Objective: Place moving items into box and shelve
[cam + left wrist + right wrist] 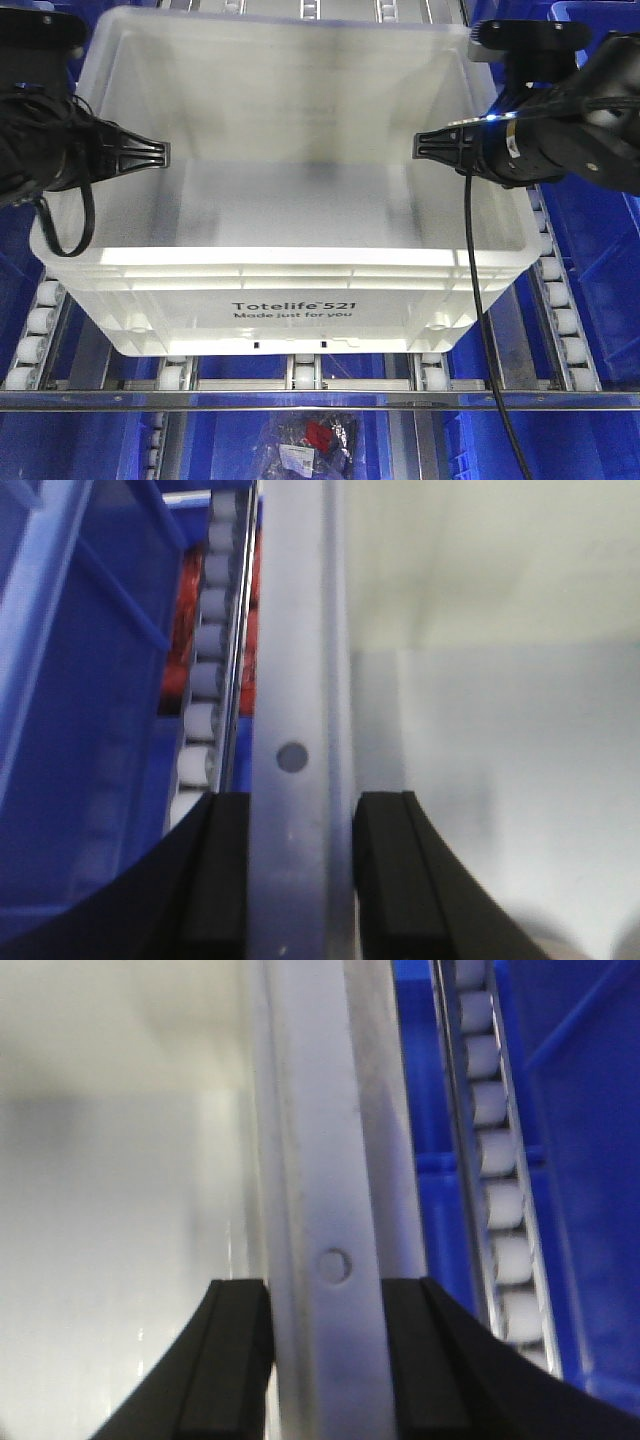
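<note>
A translucent white box (280, 290) marked "Totelife 521" sits on the roller shelf, and its inside shows a tan, rounded item near the front. My left gripper (152, 155) is shut on the box's left rim (290, 680), one finger outside the wall and one inside, as the left wrist view shows (300, 815). My right gripper (430, 147) is shut on the right rim (320, 1140) in the same way, as the right wrist view shows (325, 1300). A clear bag of red and black items (312, 440) lies below the shelf front.
Blue bins stand to the left (15, 290) and right (600, 250) of the box. Roller tracks (555, 300) run under and beside it. A metal rail (320, 400) crosses the shelf front. A black cable (480, 300) hangs from the right arm.
</note>
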{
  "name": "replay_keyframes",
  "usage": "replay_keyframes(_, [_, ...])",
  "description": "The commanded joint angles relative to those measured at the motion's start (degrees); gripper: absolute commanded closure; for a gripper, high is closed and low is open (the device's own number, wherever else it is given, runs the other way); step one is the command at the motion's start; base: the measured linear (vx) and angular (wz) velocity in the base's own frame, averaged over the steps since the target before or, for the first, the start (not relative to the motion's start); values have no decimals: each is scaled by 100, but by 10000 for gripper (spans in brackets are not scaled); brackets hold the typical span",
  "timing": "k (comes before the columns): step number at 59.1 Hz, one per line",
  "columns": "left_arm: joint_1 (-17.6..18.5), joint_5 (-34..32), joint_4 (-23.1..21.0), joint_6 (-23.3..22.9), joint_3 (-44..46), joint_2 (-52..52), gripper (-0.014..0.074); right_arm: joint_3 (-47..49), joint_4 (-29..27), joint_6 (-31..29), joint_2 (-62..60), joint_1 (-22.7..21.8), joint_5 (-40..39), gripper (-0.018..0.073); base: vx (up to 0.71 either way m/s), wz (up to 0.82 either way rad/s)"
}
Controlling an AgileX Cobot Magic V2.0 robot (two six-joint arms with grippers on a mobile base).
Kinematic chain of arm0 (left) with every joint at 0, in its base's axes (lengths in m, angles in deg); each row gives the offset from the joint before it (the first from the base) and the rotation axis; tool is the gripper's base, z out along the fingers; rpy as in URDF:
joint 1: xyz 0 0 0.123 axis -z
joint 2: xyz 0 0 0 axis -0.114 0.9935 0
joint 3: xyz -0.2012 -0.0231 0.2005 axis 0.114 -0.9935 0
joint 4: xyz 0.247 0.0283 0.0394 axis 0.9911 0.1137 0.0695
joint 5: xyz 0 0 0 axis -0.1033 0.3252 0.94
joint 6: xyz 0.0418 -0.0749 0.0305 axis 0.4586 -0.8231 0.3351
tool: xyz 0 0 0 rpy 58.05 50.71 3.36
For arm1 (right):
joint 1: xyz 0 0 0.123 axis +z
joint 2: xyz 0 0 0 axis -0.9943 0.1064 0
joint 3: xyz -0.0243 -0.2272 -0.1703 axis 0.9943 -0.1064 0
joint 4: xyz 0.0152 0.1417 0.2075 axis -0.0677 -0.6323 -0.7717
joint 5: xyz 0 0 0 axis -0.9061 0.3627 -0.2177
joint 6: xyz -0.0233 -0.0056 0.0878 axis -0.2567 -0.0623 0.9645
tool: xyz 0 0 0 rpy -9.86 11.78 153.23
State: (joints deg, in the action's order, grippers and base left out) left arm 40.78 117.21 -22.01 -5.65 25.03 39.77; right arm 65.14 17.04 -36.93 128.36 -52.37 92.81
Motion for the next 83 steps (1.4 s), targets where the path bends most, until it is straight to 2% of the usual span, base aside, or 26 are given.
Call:
replay_keyframes(1, [69,-808,674,-79,239,-59,292,223,174,37,-103,51,-644,295,0,0])
replay_keyframes(12, [76,-647,614,142,255,-239,71,223,123,-235,-374,58,-767,20,0,0])
replay_keyframes(17, [88,-516,316,366,307,-473,4,223,-28,-470,-588,58,-722,-78,0,0])
replay_keyframes(22, [94,-482,-193,852,315,-802,-24,223,-250,-896,-815,58,-694,-120,0,0])
replay_keyframes(25, [94,-413,-518,1173,309,-997,-20,223,-426,-1200,-962,58,-662,-124,0,0])
replay_keyframes(33, [94,-151,-1559,2455,304,-1546,5,122,-1130,-2220,-1452,64,-537,-108,0,0])
replay_keyframes(42, [94,18,-2677,3753,142,-2252,27,-777,-1695,-3173,-2358,64,-760,-67,0,0])
replay_keyframes(54, [94,-219,-3903,4874,-776,-3418,27,-1609,-2163,-3930,-3756,64,-633,2,0,0])
replay_keyframes(63, [94,-182,-4662,5698,-1289,-4225,27,-1853,-2568,-4538,-4722,64,121,27,0,0])
replay_keyframes(69, [94,-60,-4885,5944,-1537,-4660,27,-2062,-2747,-4700,-5226,58,671,27,0,0])
replay_keyframes(83, [94,12,-4885,5925,-1717,-4902,36,-2580,-2857,-4646,-5866,58,874,47,0,0])
